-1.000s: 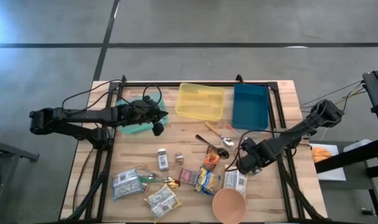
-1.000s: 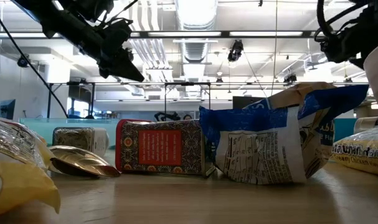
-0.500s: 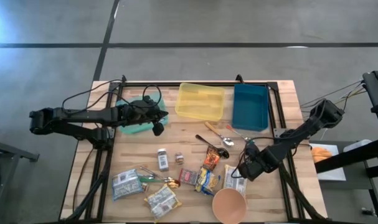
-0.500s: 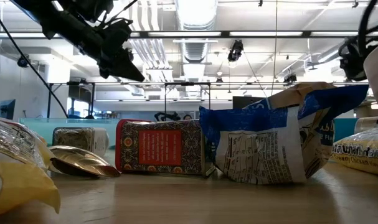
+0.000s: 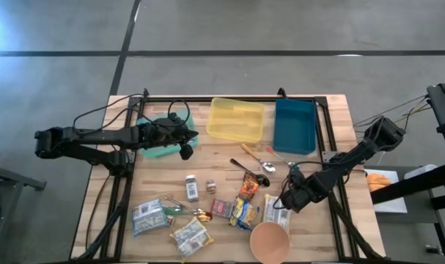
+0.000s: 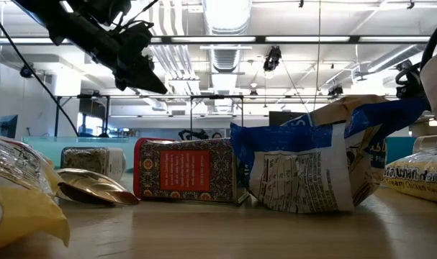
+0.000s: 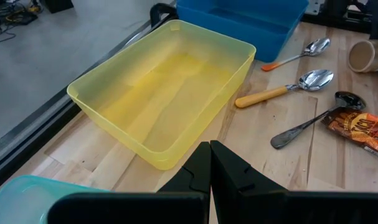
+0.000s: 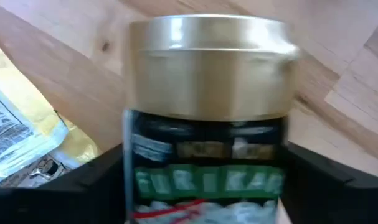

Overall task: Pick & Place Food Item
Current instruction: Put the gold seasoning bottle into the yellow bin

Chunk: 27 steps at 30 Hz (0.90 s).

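Observation:
A jar (image 8: 207, 124) with a gold lid and a green-lettered label lies on its side on the wooden table, at the near right (image 5: 276, 213) among the food packets. My right gripper (image 5: 287, 202) points down over it, open, one dark finger (image 8: 83, 186) on each side of the label. My left gripper (image 5: 187, 150) hovers shut at the far left, above the table beside a teal container (image 5: 157, 150) and facing the yellow bin (image 7: 164, 93). My right gripper comes at the jar from above, with its fingers level with the labelled body (image 8: 207, 180) just below the gold lid. I cannot tell whether the fingers touch the jar. The jar lies on the table.
A yellow bin (image 5: 236, 119) and a blue bin (image 5: 295, 125) stand at the far side. Spoons (image 5: 255, 167) lie mid-table. Snack packets (image 5: 244, 211), small jars (image 5: 192, 188) and a peach-coloured bowl (image 5: 270, 240) crowd the near half around the jar.
My right gripper has come down toward the table and a little toward its near edge, onto the jar; the jar has not moved.

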Available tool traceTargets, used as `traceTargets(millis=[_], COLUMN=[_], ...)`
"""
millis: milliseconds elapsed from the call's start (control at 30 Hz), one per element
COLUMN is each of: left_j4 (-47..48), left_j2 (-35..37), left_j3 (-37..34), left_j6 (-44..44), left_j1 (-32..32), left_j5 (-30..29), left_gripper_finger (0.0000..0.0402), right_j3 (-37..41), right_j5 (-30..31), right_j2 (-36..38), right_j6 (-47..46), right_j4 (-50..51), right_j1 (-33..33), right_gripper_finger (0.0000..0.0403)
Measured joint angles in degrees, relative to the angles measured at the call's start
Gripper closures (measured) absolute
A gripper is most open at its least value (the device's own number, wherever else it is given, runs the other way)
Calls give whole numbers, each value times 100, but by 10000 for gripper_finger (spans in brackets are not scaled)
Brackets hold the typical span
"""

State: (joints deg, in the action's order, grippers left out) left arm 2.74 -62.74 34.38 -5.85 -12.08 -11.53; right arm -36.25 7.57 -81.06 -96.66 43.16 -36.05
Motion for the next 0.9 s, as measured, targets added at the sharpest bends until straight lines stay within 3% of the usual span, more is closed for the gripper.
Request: traceTargets(millis=[67, 333, 533, 667, 900], left_j4=[-22, -51, -167, -597, -1170], left_j2=[0, 0, -3, -4, -13], left_j3=[1, 10, 10, 12, 66], left_j6=[5, 245, 172, -561, -1714], left_j1=[0, 0, 2, 2, 2], left_j5=[0, -2, 104, 173, 838], left_gripper_finger=[396, 396, 396, 396, 396], right_j3=[-41, -192, -580, -902, -1347], right_j5=[4, 79, 533, 1230, 2817], right_j2=[-2, -2, -2, 0, -5], right_j6=[101, 211, 631, 1269, 2543], right_j4=[-38, 91, 625, 767, 772], right_j1=[2, 0, -7, 20, 159], right_gripper_finger=[134, 133, 133, 133, 133])
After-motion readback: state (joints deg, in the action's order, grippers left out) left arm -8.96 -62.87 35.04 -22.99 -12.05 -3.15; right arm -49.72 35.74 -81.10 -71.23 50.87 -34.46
